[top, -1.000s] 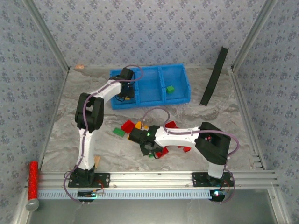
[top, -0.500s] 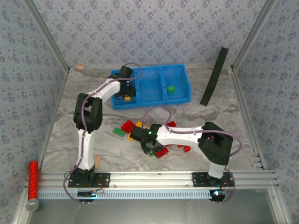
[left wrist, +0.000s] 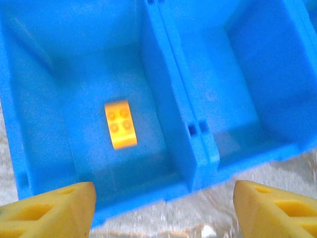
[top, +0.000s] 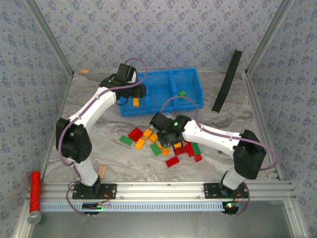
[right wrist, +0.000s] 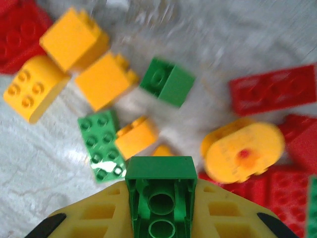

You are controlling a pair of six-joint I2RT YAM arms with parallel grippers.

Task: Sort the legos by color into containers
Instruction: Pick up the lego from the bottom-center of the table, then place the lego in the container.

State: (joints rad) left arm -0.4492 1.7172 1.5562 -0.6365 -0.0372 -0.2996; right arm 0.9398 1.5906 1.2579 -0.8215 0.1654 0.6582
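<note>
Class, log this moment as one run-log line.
left claw: open over bright blue plastic bin; yellow-orange plastic brick: in left compartment; right claw: shut on green plastic brick

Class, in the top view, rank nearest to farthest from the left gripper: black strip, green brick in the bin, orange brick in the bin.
1. Orange brick, left compartment, by the left gripper.
2. Green brick, right compartment.
3. Black strip, far right.
</note>
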